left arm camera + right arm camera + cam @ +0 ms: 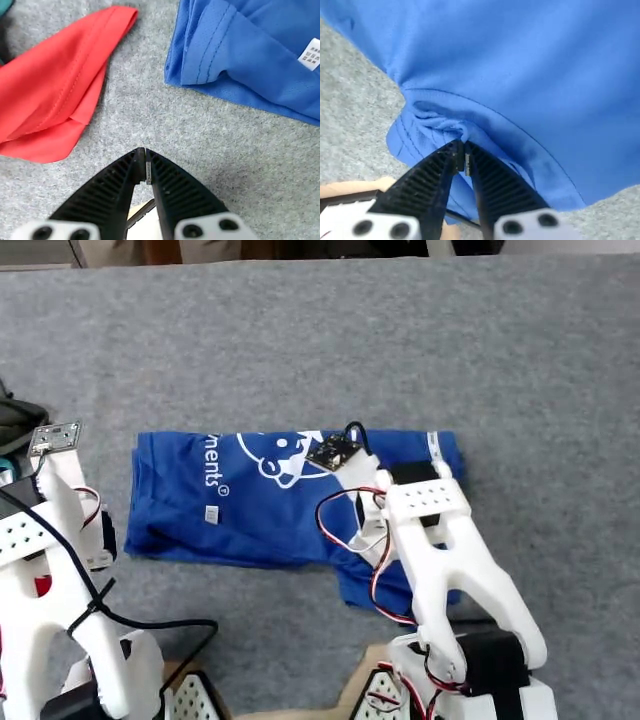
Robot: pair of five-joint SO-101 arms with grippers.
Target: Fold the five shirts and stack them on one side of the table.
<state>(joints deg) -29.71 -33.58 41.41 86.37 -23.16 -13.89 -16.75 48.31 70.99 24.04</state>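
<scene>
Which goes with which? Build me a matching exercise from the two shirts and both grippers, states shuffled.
1 blue shirt
2 red shirt
3 left gripper
4 right gripper

A shut on blue fabric
B shut, empty, over bare table
C laid out mid-table, white print up
D lying apart from the other shirt

Pairs: 1-C, 2-D, 3-B, 4-A

Wide open grey mat point(330, 340) beyond the blue shirt point(230, 505), narrow bare lane between it and the red shirt point(45, 95), right arm point(450, 560) blocking the near corner.
</scene>
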